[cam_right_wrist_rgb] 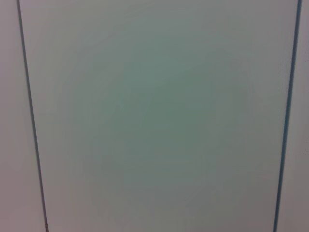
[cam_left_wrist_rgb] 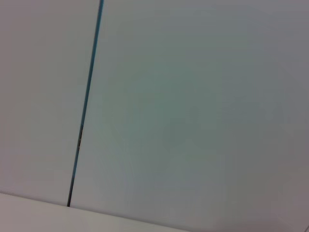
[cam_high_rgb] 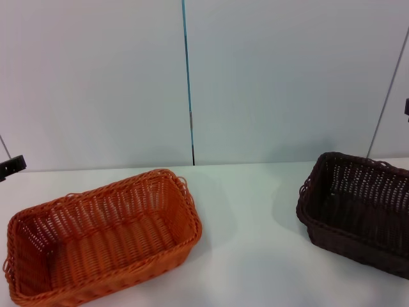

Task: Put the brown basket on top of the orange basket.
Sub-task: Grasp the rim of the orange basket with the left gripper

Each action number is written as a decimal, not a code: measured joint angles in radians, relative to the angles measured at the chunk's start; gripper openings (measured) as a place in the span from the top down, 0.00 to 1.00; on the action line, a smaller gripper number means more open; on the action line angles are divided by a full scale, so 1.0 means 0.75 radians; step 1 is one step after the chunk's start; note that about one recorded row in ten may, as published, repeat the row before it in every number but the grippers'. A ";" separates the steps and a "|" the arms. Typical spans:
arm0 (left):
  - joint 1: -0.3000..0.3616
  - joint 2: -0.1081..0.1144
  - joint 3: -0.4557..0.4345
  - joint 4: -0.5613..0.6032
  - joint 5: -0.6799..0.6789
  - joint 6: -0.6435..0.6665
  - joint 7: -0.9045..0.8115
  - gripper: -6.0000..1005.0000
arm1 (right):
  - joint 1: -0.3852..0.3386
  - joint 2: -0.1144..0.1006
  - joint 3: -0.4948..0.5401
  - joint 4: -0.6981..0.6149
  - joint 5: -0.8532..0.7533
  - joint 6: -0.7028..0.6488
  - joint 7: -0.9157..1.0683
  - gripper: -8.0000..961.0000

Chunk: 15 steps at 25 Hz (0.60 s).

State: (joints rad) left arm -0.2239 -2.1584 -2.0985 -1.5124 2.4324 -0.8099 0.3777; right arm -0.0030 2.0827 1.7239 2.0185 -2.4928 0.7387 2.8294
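- The rectangular bright orange woven wicker basket (cam_high_rgb: 102,240) sits open side up on the white table (cam_high_rgb: 249,256), toward the robot's left.
- The rectangular dark brown woven wicker basket (cam_high_rgb: 358,211) rests upright well apart, on the right, partly cut off by the head view's edge.
- Neither claw is clearly visible; only dark bits show at the head view's edges, and both wrist cameras face the pale wall panels (cam_right_wrist_rgb: 154,116), so I cannot tell their state.
- Judged from this, stacking is not yet begun.
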 joint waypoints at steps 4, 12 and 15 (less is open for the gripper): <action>0.000 0.001 -0.003 0.001 0.000 0.000 0.001 0.13 | 0.000 -0.001 -0.005 0.000 0.000 -0.019 -0.001 0.03; 0.000 0.003 -0.004 0.015 -0.001 0.000 0.014 0.13 | 0.004 -0.002 -0.020 -0.004 -0.002 -0.023 -0.003 0.03; -0.001 0.003 -0.005 0.021 -0.002 0.000 0.018 0.13 | 0.004 -0.002 -0.022 -0.005 -0.002 -0.024 -0.003 0.03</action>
State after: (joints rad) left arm -0.2244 -2.1565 -2.1019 -1.4967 2.4312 -0.8099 0.3911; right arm 0.0000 2.0815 1.7075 2.0151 -2.4943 0.7211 2.8269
